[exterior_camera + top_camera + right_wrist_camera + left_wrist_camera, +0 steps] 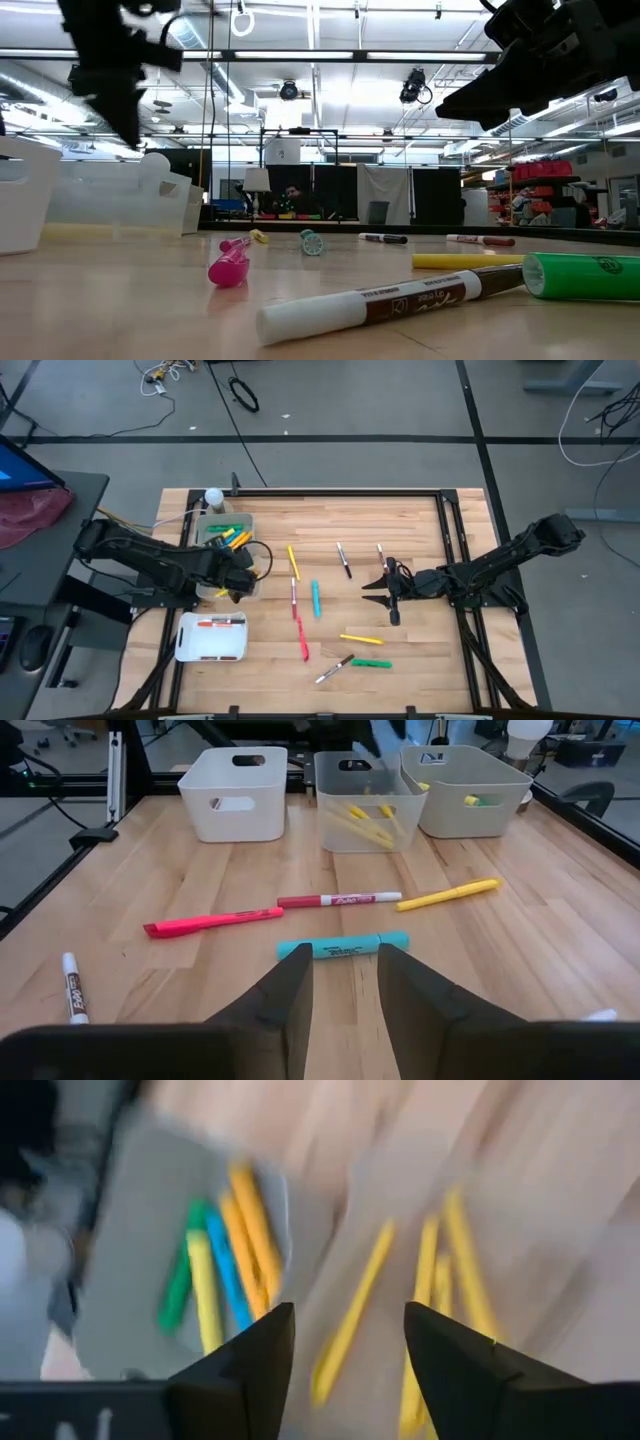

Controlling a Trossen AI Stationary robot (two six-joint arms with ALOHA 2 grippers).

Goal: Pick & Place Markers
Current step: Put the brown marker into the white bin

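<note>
Several markers lie loose on the wooden table: a yellow one (pixel 293 562), a white-and-red one (pixel 294 598), a light blue one (pixel 316 598), a red one (pixel 302 640), a green one (pixel 371 663) and some white ones with dark ends. My left gripper (pixel 240 575) hangs open and empty over the clear bin (pixel 250 582), where yellow markers (pixel 440 1280) lie. My right gripper (pixel 368 590) is open and empty, above the table to the right of the light blue marker (pixel 342 947), its fingers pointing at it.
A grey bin (pixel 222 520) at the far left holds green, yellow, blue and orange markers (pixel 215 1255). A white bin (pixel 195 650) nearer the front holds a white-and-red marker. A white bulb-like object (pixel 214 497) stands behind the grey bin. A yellow marker and a green marker lie between the right gripper and the near edge.
</note>
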